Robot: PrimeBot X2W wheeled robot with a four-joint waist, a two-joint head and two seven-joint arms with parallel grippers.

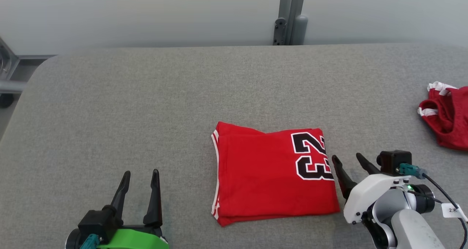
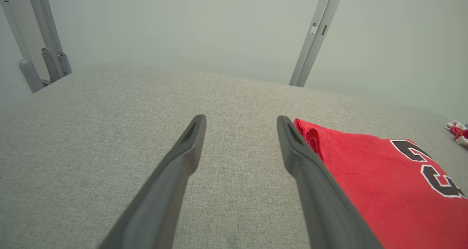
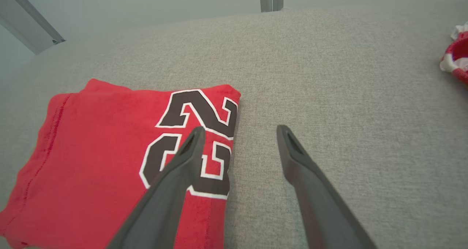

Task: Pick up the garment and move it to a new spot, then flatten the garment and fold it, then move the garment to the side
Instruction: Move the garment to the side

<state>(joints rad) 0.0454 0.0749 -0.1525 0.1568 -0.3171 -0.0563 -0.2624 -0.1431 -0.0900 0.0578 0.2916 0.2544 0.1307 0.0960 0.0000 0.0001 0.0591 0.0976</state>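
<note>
The red garment (image 1: 274,176) lies folded into a neat, near-square packet on the grey tabletop (image 1: 146,95), its black "23" print (image 1: 312,155) at its right edge and white-trimmed layers stacked along its left edge. By the look of it the flattening and folding are done, and what remains is moving it to the side. The right tool (image 1: 347,156) sits just beside the garment's right edge with its fingers spread and nothing between them; in the right wrist view one finger hangs over the print and the other over bare cloth surface, though whether either touches the fabric I cannot tell. The left tool (image 1: 141,172) stands well to the garment's left, likewise released and empty. Far to the garment's right lies a second, crumpled red garment (image 1: 448,117), and beyond the garment a grey post (image 1: 289,15) rises behind the tabletop. The main risk is undoing the fold — a pinch that catches only the top layer at the right edge would probably peel it open as the arm pulls. Dragging may also go badly, since the woven surface looks grippy enough to hold the lower layers back. Lifting from one edge alone could let the packet sag and slide apart — and a move rightward might run it into the crumpled piece.
</note>
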